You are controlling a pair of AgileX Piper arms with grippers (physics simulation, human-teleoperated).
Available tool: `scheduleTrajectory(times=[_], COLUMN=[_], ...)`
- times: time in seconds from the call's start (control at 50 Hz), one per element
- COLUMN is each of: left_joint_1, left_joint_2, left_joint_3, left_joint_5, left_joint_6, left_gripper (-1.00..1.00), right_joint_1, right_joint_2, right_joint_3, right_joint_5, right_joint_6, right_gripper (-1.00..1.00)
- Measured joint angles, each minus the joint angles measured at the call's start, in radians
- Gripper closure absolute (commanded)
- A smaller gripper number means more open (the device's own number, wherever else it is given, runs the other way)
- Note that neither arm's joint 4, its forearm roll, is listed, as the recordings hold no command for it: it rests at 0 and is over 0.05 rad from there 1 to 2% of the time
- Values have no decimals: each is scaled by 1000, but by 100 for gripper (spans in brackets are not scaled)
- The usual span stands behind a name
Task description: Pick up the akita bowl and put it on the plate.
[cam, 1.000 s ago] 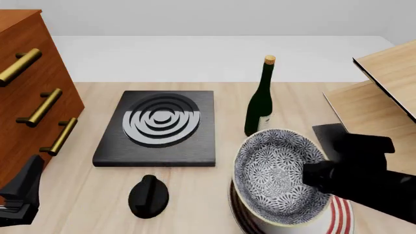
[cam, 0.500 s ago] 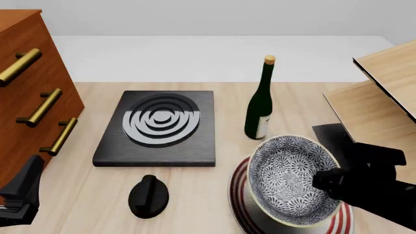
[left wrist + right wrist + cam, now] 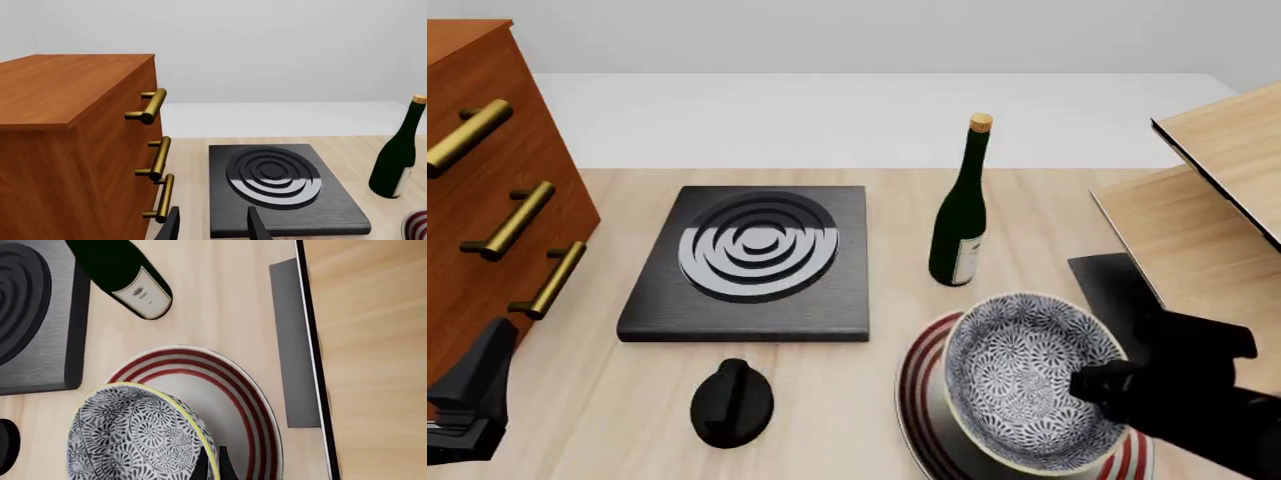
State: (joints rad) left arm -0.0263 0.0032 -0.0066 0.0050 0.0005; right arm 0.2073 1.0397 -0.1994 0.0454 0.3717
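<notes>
The akita bowl (image 3: 1024, 380), blue-and-white patterned with a pale rim, hangs tilted just over the plate (image 3: 922, 372), whose red rings show to its left and lower right. My right gripper (image 3: 1092, 385) is shut on the bowl's right rim. In the right wrist view the bowl (image 3: 130, 435) covers the near part of the plate (image 3: 233, 390), and the right gripper (image 3: 212, 467) pinches the rim. Whether bowl and plate touch is unclear. My left gripper (image 3: 467, 400) rests at the front left, open and empty (image 3: 213, 230). A sliver of the plate (image 3: 417, 227) shows in the left wrist view.
A black stove slab (image 3: 754, 260) with grey rings lies mid-table, a black knob (image 3: 731, 400) in front of it. A green wine bottle (image 3: 961, 220) stands just behind the plate. A wooden drawer cabinet (image 3: 494, 200) is at the left; wooden boards (image 3: 1214, 200) and a grey strip (image 3: 1108, 280) at the right.
The right gripper has carried the bowl down and slightly right, lowering it over the plate and making it less tilted. The left arm has not moved.
</notes>
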Motion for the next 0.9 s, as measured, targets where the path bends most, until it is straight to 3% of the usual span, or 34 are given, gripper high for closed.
scheduleTrajectory(times=[0.16,0.18,0.46,0.9], left_joint_1=[0,0,0,0], left_joint_2=[0,0,0,0], left_joint_3=[0,0,0,0], left_joint_5=[0,0,0,0], left_joint_6=[0,0,0,0], left_gripper=[-100,-100,-100,-100], right_joint_1=[-8,-8,-13,-45], right_joint_2=[29,30,21,-227], right_joint_3=[7,7,-6,-185], right_joint_5=[-30,-32,-5,305], right_joint_6=[4,5,2,-75], right_gripper=[100,-100,-100,-100])
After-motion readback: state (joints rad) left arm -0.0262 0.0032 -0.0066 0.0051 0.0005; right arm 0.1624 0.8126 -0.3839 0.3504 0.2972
